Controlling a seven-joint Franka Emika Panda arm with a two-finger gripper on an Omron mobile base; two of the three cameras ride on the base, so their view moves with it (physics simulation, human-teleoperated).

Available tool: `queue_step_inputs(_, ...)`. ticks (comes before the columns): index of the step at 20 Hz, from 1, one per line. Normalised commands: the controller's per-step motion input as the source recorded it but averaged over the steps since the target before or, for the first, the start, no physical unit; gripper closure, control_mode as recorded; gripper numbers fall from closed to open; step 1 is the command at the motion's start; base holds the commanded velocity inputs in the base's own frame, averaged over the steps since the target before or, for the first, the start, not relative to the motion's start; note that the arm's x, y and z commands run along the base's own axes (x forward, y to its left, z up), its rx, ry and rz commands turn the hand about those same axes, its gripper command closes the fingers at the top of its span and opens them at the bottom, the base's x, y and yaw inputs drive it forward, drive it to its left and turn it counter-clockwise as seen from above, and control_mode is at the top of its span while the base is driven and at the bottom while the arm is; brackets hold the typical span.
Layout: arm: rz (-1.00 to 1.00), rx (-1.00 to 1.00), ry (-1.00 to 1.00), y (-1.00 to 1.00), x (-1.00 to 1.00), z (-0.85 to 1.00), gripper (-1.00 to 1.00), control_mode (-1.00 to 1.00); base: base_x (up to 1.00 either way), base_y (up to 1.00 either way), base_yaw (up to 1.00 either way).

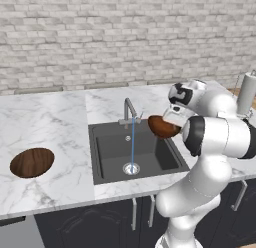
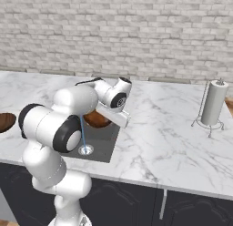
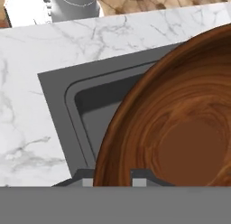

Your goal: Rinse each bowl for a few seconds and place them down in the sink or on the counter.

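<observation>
Kitchen, marble counter [image 1: 55, 117] over dark cabinets, sink [image 1: 107, 164] with running faucet [image 1: 130, 112], brick wall [image 1: 100, 37]

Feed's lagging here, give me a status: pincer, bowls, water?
Pincer shut on bowl, held over right side of sink. Water stream running, bowl beside it. Second bowl on counter, left. Nothing in the way.

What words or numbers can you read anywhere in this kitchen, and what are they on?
None: no words, numbers, labels or signs can be read in any view.
The held bowl shows just wood grain, like the other bowl on the counter.
The sink, faucet, paper towel roll and brick wall carry no writing.
The gripper is unmarked too.
</observation>
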Motion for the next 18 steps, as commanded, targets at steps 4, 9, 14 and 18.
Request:
queue_step_inputs(4, -0.13, -0.06, 0.13, -0.42, -0.15, 0.12, 1.0, -1.0, 0.0, 0.0, 0.0)
queue_step_inputs(9, -0.14, -0.05, 0.07, -0.44, -0.13, 0.03, 1.0, -1.0, 0.0, 0.0, 0.0)
queue_step_inputs(14, -0.12, 0.0, -0.12, -0.48, -0.11, -0.06, 1.0, -1.0, 0.0, 0.0, 0.0)
queue_step_inputs(18, -0.08, -0.02, -0.2, -0.32, -0.06, -0.08, 1.0, -1.0, 0.0, 0.0, 0.0)
